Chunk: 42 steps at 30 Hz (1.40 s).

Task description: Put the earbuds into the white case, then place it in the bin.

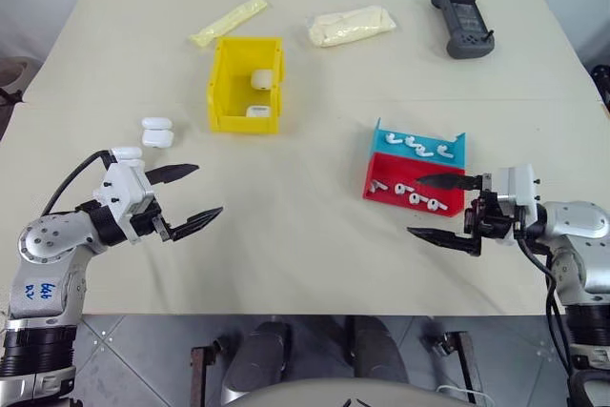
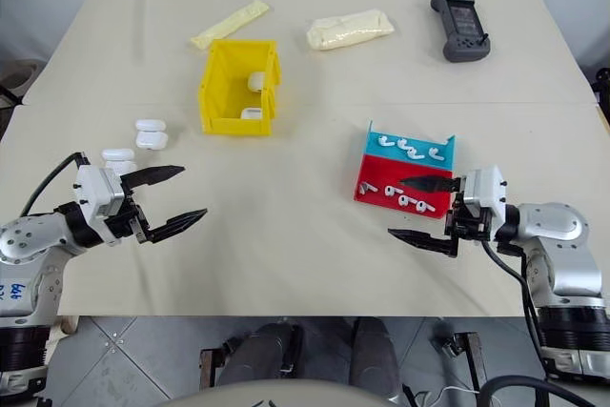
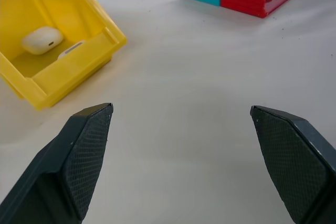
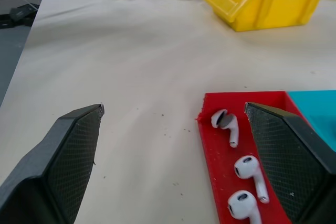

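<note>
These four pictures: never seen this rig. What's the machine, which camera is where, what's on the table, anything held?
A two-armed humanoid robot at a table. Two pictures come from its head, looking down; the other two from cameras on each wrist, looking along the black fingers. The left gripper and right gripper are both open and hold nothing. On the table: a yellow bin with two white cases inside, more white cases near the left arm, a red and blue tray of earbuds, two plastic bags and a handheld controller.

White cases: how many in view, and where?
5. Two white cases lie in the yellow bin; three sit on the table left of it, by the left gripper. More may be hidden behind the gripper.
</note>
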{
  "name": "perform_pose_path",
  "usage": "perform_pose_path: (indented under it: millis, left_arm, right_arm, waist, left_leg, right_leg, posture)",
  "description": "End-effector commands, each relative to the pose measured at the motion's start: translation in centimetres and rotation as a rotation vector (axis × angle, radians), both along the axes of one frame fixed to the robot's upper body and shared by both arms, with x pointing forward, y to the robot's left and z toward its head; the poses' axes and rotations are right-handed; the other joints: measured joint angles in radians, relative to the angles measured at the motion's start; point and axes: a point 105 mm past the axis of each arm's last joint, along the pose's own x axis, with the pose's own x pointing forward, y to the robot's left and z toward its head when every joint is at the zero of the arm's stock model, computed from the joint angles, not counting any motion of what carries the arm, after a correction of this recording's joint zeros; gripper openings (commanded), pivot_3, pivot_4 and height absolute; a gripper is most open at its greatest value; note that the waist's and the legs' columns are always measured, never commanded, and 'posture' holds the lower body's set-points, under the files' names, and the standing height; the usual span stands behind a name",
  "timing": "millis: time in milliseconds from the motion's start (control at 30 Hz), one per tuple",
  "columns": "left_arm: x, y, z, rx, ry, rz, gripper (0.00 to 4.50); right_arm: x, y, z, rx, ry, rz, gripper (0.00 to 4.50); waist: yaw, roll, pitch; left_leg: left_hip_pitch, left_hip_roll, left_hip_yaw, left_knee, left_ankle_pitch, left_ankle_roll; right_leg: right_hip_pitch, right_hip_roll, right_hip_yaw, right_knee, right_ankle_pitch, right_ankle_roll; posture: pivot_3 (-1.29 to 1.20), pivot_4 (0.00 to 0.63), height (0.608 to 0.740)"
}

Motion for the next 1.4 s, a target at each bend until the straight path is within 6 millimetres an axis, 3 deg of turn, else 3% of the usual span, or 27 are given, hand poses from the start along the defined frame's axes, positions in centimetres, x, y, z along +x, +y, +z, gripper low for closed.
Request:
perform_pose_path:
  millis: [33, 200, 333, 467, 633, 833, 967, 1067, 1200, 1400]
  left_arm:
    - [0.1, 0.7, 1.0, 0.015, -0.058, 0.056, 4.46]
    - [-0.6, 3.3, 1.4, -0.072, -0.083, 0.250, 4.46]
    - [-3.1, 7.4, 1.2, -0.191, -0.118, 0.598, 4.46]
    - [-6.0, 9.6, -0.6, -0.266, -0.064, 0.857, 4.46]
    - [-8.9, 10.6, -2.9, -0.333, 0.032, 1.094, 4.46]
    - [-8.2, 10.7, -2.2, -0.294, 0.131, 1.129, 4.46]
    - [-5.9, 10.3, -0.6, -0.269, 0.299, 1.076, 4.46]
    - [-5.1, 11.2, 0.0, -0.197, 0.388, 1.125, 4.46]
    - [-3.7, 11.7, 0.9, -0.069, 0.634, 1.143, 4.46]
    - [-3.0, 12.7, 1.6, 0.009, 0.720, 1.149, 4.46]
  right_arm:
    - [0.1, 0.2, 0.6, 0.005, -0.035, 0.021, 4.50]
    - [0.1, 2.6, 1.4, 0.057, -0.064, 0.089, 4.50]
    - [-0.4, 6.5, 2.6, 0.144, -0.106, 0.189, 4.50]
    - [-0.7, 8.8, 3.1, 0.191, -0.134, 0.236, 4.50]
    - [-0.7, 10.8, 3.2, 0.211, -0.162, 0.268, 4.50]
    - [-0.4, 10.4, 3.0, 0.199, -0.150, 0.247, 4.50]
    - [0.0, 9.6, 2.5, 0.169, -0.129, 0.208, 4.50]
    - [0.2, 9.5, 2.3, 0.164, -0.127, 0.191, 4.50]
    - [0.0, 9.9, 2.1, 0.180, -0.125, 0.165, 4.50]
    - [-0.2, 10.0, 2.0, 0.194, -0.134, 0.132, 4.50]
  waist:
    - [0.000, 0.000, 0.000]
    - [-0.005, 0.000, 0.000]
    - [-0.022, 0.000, 0.000]
    - [-0.020, -0.002, 0.001]
    - [0.001, -0.005, 0.001]
    - [0.014, -0.006, 0.002]
    - [0.010, -0.006, 0.002]
    - [-0.001, -0.006, 0.002]
    - [-0.005, -0.007, 0.002]
    - [-0.033, -0.006, 0.003]
  left_leg:
    - [0.000, 0.000, 0.000, 0.000, 0.000, 0.000]
    - [0.000, 0.000, 0.000, -0.001, 0.000, 0.000]
    - [0.000, 0.002, 0.000, -0.003, 0.000, 0.000]
    - [0.000, 0.003, 0.000, -0.004, -0.001, -0.001]
    - [0.001, 0.002, 0.000, -0.001, -0.001, -0.001]
    - [0.000, 0.002, -0.002, 0.003, -0.001, -0.002]
    - [0.000, 0.003, -0.004, 0.003, -0.001, -0.003]
    - [0.001, 0.003, -0.003, 0.003, -0.002, -0.004]
    - [0.000, 0.007, -0.003, 0.002, -0.003, -0.006]
    - [0.003, 0.010, -0.001, -0.005, -0.003, -0.007]
  right_leg:
    - [0.000, 0.000, 0.000, 0.000, 0.000, 0.000]
    - [0.000, 0.000, 0.000, 0.000, 0.000, 0.000]
    - [-0.001, 0.001, 0.001, 0.001, 0.000, 0.000]
    - [-0.001, 0.003, 0.000, 0.000, 0.000, 0.000]
    - [0.002, 0.002, 0.001, -0.004, 0.000, 0.000]
    - [0.002, 0.003, 0.000, -0.001, 0.000, 0.000]
    - [0.001, 0.004, 0.000, 0.003, -0.001, -0.002]
    - [0.000, 0.005, 0.001, 0.004, -0.001, -0.002]
    - [-0.002, 0.011, 0.002, 0.008, -0.002, -0.003]
    - [-0.004, 0.013, 0.004, 0.007, -0.002, -0.004]
  posture:
    - [0.00, 0.150, 0.740]
    - [0.00, 0.150, 0.740]
    - [0.00, 0.150, 0.740]
    - [0.00, 0.150, 0.740]
    - [0.00, 0.150, 0.740]
    - [0.00, 0.150, 0.740]
    - [0.00, 0.150, 0.740]
    - [0.00, 0.150, 0.740]
    - [0.00, 0.150, 0.740]
    - [0.00, 0.150, 0.740]
